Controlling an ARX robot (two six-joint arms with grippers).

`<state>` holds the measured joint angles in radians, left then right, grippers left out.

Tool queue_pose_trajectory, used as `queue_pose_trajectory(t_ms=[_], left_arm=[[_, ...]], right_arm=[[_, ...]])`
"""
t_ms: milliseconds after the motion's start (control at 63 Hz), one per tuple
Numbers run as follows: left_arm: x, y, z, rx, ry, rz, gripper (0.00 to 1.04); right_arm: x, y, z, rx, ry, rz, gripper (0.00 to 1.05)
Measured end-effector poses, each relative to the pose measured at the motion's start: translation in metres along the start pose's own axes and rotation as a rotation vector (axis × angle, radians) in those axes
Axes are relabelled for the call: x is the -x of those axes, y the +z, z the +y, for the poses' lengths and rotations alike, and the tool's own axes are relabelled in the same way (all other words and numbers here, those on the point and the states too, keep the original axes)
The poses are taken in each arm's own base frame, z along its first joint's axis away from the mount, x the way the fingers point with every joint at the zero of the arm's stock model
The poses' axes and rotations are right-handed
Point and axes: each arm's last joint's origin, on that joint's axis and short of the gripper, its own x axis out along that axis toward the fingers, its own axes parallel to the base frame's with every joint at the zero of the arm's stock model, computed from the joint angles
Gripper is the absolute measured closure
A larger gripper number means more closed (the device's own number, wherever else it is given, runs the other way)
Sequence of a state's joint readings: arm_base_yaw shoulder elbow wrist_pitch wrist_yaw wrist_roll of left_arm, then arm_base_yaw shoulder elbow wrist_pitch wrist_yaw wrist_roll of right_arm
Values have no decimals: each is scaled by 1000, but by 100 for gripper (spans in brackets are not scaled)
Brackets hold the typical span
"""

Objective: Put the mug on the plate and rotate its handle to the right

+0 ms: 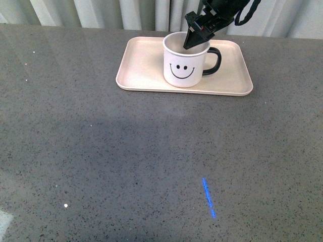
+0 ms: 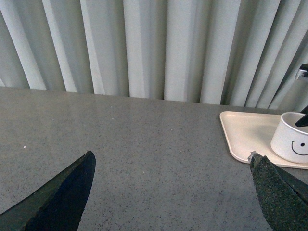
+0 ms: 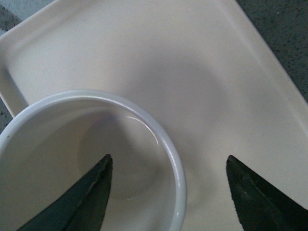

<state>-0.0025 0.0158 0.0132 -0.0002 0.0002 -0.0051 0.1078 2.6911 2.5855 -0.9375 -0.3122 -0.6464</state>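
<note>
The white mug (image 1: pixel 184 65) with a black smiley face stands upright on the pale pink-beige plate (image 1: pixel 141 65), at the far middle of the table. Its black handle (image 1: pixel 214 60) points to the right. My right gripper (image 1: pixel 194 41) hangs over the mug's rim, open. In the right wrist view the right gripper (image 3: pixel 168 163) straddles the mug's wall (image 3: pixel 171 144), one finger inside the cup and one outside over the plate (image 3: pixel 192 62). The left gripper (image 2: pixel 171 161) is open over bare table, with the mug (image 2: pixel 291 137) and plate (image 2: pixel 245 134) off to one side.
The table is grey speckled stone (image 1: pixel 126 151). A pleated pale curtain (image 1: pixel 126 12) runs along its far edge. A short blue mark (image 1: pixel 208 197) lies on the near part of the table.
</note>
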Motion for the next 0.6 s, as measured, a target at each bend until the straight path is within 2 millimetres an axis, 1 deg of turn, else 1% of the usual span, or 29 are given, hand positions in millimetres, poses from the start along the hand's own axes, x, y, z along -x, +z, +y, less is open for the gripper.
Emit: queue_pose_trajectory(t_ms=[79, 159, 238, 318, 413, 508, 524, 540, 556, 604], left_arm=[[0, 0, 0, 0, 0, 0, 9], [0, 0, 0, 0, 0, 0, 9], [0, 0, 0, 0, 0, 0, 9], [0, 0, 0, 0, 0, 0, 9], [0, 0, 0, 0, 0, 0, 9], [0, 0, 0, 0, 0, 0, 9], [0, 0, 0, 0, 0, 0, 9], [0, 0, 0, 0, 0, 0, 9], [0, 0, 0, 0, 0, 0, 9], [0, 0, 0, 0, 0, 0, 9]], right_arm=[[1, 1, 0, -9, -4, -7, 16], [1, 2, 0, -18, 1, -19, 8], [2, 1, 0, -23, 4, -24, 9], [9, 1, 2, -22, 5, -38, 9], [27, 5, 3, -14, -14, -72, 9], [55, 13, 3, -12, -47, -147, 9], [57, 13, 3, -11, -48, -154, 9], [65, 15, 4, -4, -47, -183, 9], [67, 15, 4, -2, -48, -189, 9], [89, 18, 7, -8, -54, -256, 9]])
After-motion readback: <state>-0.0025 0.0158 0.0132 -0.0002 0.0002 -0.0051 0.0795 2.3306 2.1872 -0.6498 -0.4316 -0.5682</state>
